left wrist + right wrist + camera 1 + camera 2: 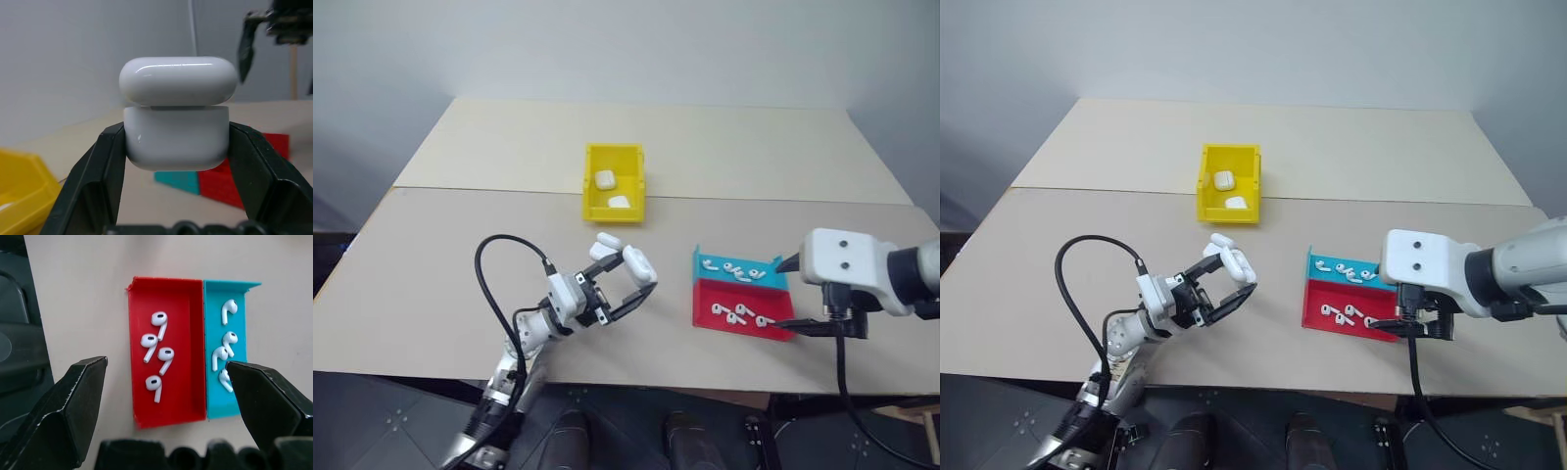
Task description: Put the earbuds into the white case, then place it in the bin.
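Your left gripper [628, 284] sits above the near-left part of the desk [431, 255], jaws clamped on the white case [176, 129]. Grip is across the lower body of the case, one black finger [95, 176] on each narrow end. The lid is up and slightly ajar, a thin gap showing at the seam. The case's long axis runs from finger to finger; its lid side faces up.

Further back, near the desk's middle, the bin [614, 183] stands with its long axis running from near edge to far edge. Two more white cases lie inside it.

Right of centre, near the front edge, you have the tray [166, 352], red half and blue half side by side. The earbuds [156, 352] lie loose in it: four in red, four in blue, stems at mixed angles.

Your right gripper [168, 382] hovers over the tray, jaws spread wide, holding nothing.
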